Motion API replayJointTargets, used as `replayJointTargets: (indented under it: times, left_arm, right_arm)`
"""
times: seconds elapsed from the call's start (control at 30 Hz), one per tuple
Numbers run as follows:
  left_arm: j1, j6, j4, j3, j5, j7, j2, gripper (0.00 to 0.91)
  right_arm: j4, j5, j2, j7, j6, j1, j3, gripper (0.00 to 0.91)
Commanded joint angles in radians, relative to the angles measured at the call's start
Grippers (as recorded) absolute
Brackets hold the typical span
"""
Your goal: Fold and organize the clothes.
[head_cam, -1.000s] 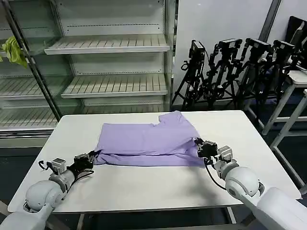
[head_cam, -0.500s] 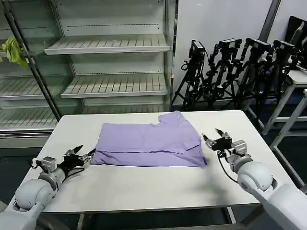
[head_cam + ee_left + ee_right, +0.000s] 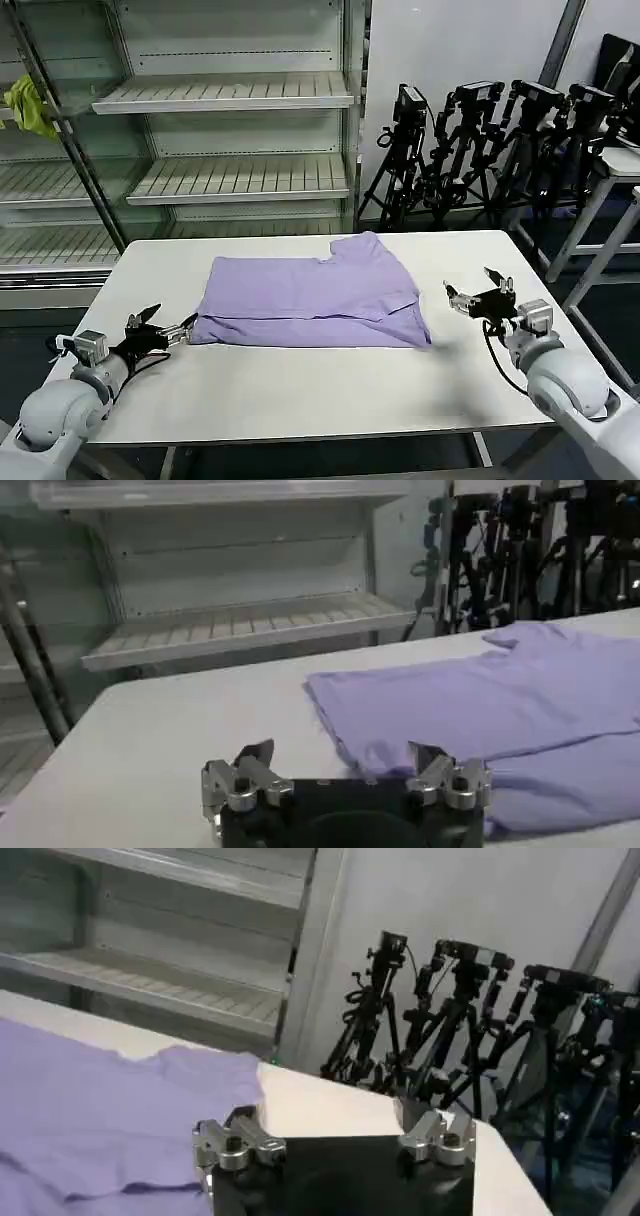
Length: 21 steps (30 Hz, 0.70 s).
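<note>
Both grippers sit at the table's side edges with their fingers spread apart and nothing between them. Low at the left of the head view, the left gripper [image 3: 165, 324] hovers just beside the near left corner of the T-shirt [image 3: 315, 300], its tips pointing toward the cloth without touching it. At the right of that view, slightly higher in the frame, the right gripper [image 3: 477, 291] hangs clear of the shirt's right edge, with a strip of bare table [image 3: 300, 390] between them.

Lavender and folded into a wide rectangle, the T-shirt lies flat in the middle of the white table, with one sleeve sticking up toward the upper right of the fold (the underarm notch shows just left of it). A lower layer peeks out along the near edge.

Seen from the left wrist camera, the open left gripper [image 3: 344, 768] has the shirt [image 3: 500, 710] spread just beyond it. From the right wrist camera, the right gripper [image 3: 332, 1126] is equally open, and the shirt [image 3: 90, 1108] fills the lower left of the frame.

Behind the table stand metal shelves [image 3: 230, 95] at upper left, where a yellow-green cloth [image 3: 30, 108] hangs, and a cluster of black tripods [image 3: 480, 150] at upper right.
</note>
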Motion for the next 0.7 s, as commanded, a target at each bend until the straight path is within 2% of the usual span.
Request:
replayJointTargets:
  times: [0.03, 0.23, 0.43, 0.53, 0.7]
  left_arm:
    - [0.116, 0.032, -0.110, -0.030, -0.025, -0.007, -0.002, 0.907]
    - [0.104, 0.037, -0.123, -0.021, -0.021, -0.007, -0.025, 0.907]
    - [0.066, 0.033, -0.084, -0.005, -0.007, 0.000, -0.056, 0.907]
    - [0.066, 0.032, -0.081, -0.007, -0.006, 0.006, -0.063, 0.907]
    - [0.066, 0.029, -0.068, -0.005, 0.001, 0.013, -0.070, 0.907]
  right_arm:
    - [0.110, -0.008, -0.013, 0.004, -0.002, -0.214, 0.120, 0.907]
    - [0.121, -0.047, 0.085, 0.000, -0.001, -0.256, 0.101, 0.907]
    - [0.070, -0.101, 0.178, -0.002, 0.004, -0.181, -0.010, 0.907]
    - [0.058, -0.108, 0.204, -0.001, 0.003, -0.151, -0.042, 0.796]
    - [0.029, -0.134, 0.239, -0.006, 0.007, -0.119, -0.092, 0.756]
